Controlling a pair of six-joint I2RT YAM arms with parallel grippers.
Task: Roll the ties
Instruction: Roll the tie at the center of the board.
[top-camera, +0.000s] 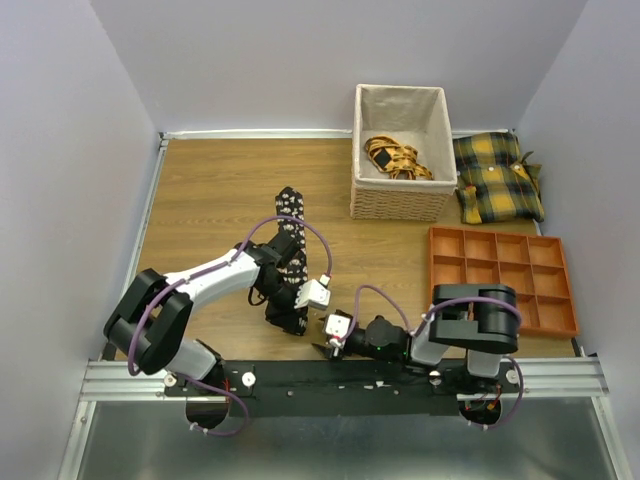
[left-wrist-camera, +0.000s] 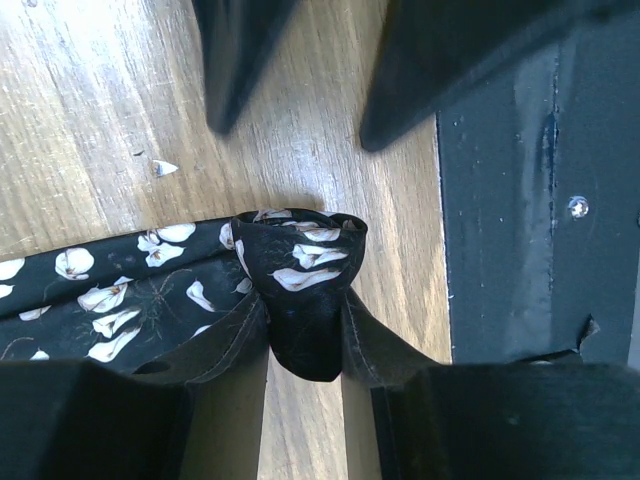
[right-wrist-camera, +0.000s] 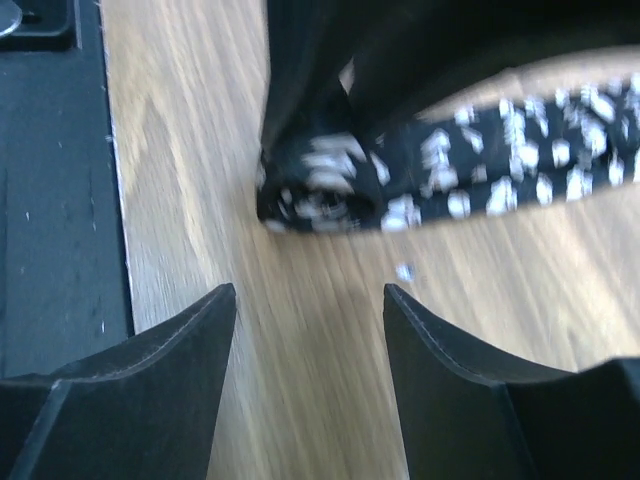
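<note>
The black flower-dotted fabric necktie (top-camera: 290, 210) lies lengthwise on the brown wooden table (top-camera: 200, 200), its near end curled into a small coil pinched by the left gripper (left-wrist-camera: 305, 365); the right gripper (right-wrist-camera: 310, 300), fingers spread, hangs just beside; farther right, a woven white-lined basket (top-camera: 400, 205) and an orange plastic compartment tray (top-camera: 505, 285)

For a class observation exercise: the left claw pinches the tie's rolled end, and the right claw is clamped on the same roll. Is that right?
No. The left claw does pinch the rolled end of the tie, but the right claw is open, short of the roll, as the right wrist view shows.
</note>
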